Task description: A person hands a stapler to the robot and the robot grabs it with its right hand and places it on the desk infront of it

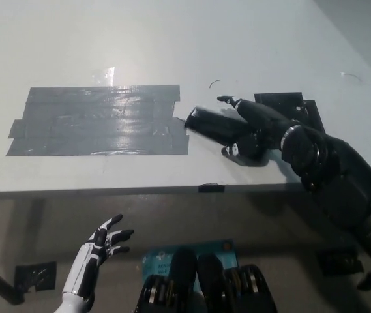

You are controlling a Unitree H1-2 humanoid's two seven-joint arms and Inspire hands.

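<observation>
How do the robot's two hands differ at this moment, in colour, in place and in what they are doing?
The left hand is white; the right hand is black. The left hand rests below the desk edge, at the lower left; the right hand lies on the desk top. The left hand is open and holds nothing; the right hand lies against the black stapler, its fingers spreading. Both belong to the same robot.
</observation>
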